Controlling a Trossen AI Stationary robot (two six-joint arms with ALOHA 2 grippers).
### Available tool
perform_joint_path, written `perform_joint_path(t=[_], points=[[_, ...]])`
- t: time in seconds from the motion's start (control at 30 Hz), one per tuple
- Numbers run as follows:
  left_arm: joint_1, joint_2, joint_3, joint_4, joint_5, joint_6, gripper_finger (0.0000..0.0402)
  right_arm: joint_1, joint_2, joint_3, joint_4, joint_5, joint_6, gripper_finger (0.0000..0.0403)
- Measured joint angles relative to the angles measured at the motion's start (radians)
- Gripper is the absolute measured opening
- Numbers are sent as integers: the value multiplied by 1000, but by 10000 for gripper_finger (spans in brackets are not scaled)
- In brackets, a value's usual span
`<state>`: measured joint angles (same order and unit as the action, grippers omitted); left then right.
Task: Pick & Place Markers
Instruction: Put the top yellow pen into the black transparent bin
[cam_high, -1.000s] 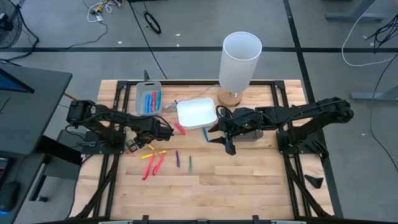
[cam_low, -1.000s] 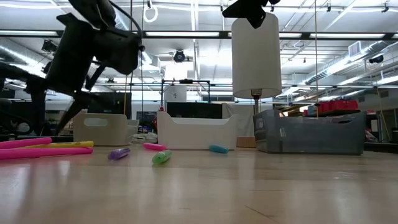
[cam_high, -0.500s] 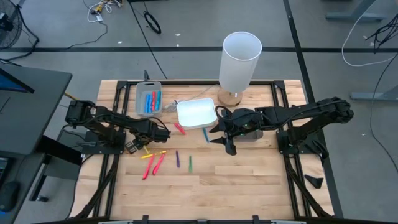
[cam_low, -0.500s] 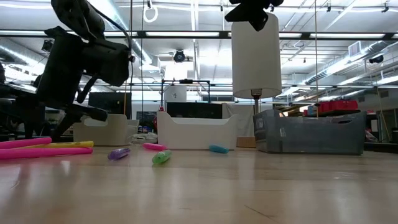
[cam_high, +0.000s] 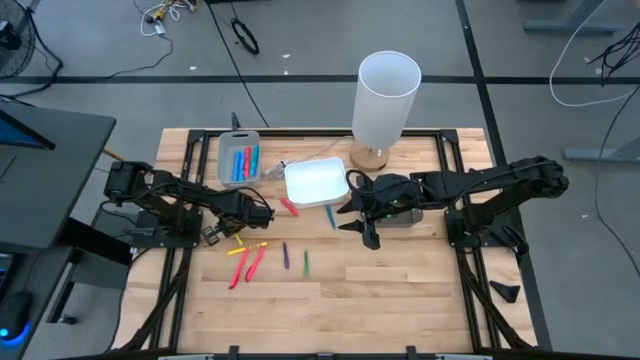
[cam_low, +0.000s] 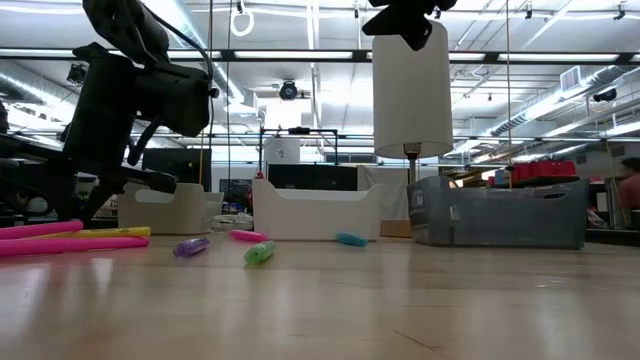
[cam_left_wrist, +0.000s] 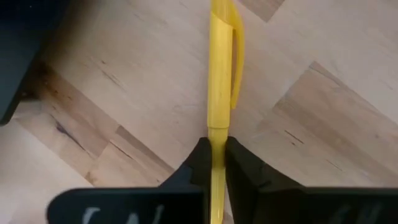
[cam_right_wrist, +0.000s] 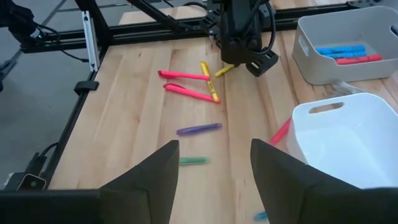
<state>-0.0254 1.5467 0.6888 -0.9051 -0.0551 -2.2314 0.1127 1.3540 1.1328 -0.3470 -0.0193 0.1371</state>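
high view: left gripper (cam_high: 228, 231) low over the table (cam_high: 400, 290), at the far-left of the scatter, with a yellow marker (cam_high: 240, 236) at its tips; more markers lie close by: pink marker (cam_high: 238, 269), red marker (cam_high: 255, 263), purple marker (cam_high: 285, 255), green marker (cam_high: 306, 262). grey tray (cam_high: 239, 157) already holds blue and red ones; white tray (cam_high: 316, 183) beside it. right gripper (cam_high: 362, 226) waits mid-table. low view: left arm down at the left; pink and yellow sticks lie flat on the wood; purple and green caps nearer centre. left wrist view: fingers (cam_left_wrist: 198, 163) pressed together, pinching the yellow marker's (cam_left_wrist: 219, 81) middle; its long axis runs straight ahead from the jaws, lying flat. right wrist view: right gripper (cam_right_wrist: 214, 163) spread wide, empty, well apart from the scatter. judgement: left arm is the nearer one; next a lift, then a carry toward a tray.
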Motion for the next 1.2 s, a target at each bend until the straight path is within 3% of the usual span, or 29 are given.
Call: perform_joint_path(t=[0.27, 0.67, 0.9, 1.2], points=[[0, -31, -4, 9, -2, 3, 32, 0, 0, 0, -5, 0, 12, 199], [-3, -219, -4, 33, -19, 153, 22, 0, 0, 0, -7, 0, -4, 199], [-7, -304, -4, 36, 4, 352, 22, 0, 0, 0, -6, 0, 25, 199], [-6, -350, -2, 84, 110, 766, 22, 0, 0, 0, 14, 2, 42, 199]])
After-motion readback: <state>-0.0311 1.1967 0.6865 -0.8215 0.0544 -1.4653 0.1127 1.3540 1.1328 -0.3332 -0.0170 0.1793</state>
